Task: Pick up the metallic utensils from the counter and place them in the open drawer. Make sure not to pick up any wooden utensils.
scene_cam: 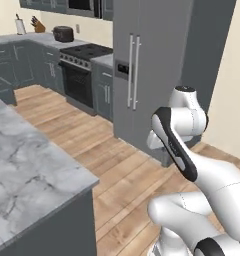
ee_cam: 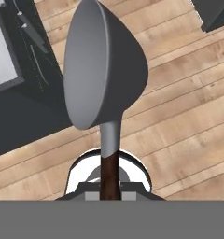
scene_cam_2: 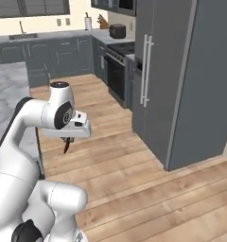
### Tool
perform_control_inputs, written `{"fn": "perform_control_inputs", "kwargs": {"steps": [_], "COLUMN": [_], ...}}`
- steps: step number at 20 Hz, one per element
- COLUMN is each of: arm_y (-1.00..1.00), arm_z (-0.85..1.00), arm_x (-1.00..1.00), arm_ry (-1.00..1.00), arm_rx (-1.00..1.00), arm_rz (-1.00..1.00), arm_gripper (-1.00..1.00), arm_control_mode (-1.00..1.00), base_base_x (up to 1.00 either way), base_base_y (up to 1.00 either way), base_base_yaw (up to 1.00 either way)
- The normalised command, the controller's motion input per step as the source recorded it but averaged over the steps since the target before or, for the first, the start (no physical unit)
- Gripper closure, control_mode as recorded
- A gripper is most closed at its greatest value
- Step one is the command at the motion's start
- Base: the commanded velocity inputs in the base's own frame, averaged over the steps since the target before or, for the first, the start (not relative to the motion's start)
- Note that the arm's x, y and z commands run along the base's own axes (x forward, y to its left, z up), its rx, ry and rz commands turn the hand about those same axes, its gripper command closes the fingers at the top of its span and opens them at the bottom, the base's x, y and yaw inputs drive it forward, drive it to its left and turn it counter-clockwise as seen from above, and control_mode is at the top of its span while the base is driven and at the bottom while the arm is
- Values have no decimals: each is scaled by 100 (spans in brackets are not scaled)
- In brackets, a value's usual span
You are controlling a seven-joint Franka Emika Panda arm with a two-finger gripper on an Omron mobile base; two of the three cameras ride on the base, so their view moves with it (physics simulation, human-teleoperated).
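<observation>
Wood plank floor (scene_cam: 117, 165) runs warm and pale right across the kitchen. A tall grey fridge (scene_cam: 142, 65) stands with two long vertical handles (scene_cam: 133, 70), a dispenser panel just beside them. Next along, a black stove (scene_cam: 82, 65) sits with its oven door dark, and a boxy dark toaster (scene_cam: 63, 33) rests on the light-grey worktop behind it. Up in the corner sit a knife block (scene_cam: 38, 24) and a paper towel roll (scene_cam: 20, 25), close together. Grey wall cabinets (scene_cam_2: 58, 56) line the far side.
</observation>
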Motion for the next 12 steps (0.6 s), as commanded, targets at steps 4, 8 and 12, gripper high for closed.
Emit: {"fn": "perform_control_inputs", "kwargs": {"steps": [4, 8, 12], "arm_y": [0, 0, 0], "arm_z": [0, 0, 0], "arm_x": [0, 0, 0], "arm_ry": [0, 0, 0], "arm_rx": [0, 0, 0], "arm_rz": [0, 0, 0], "arm_gripper": [100, 100, 100], "arm_control_mode": [100, 100, 100], "base_base_x": [88, 94, 100], "base_base_y": [-100, -100, -41], "base_base_yaw": [40, 41, 45]}}
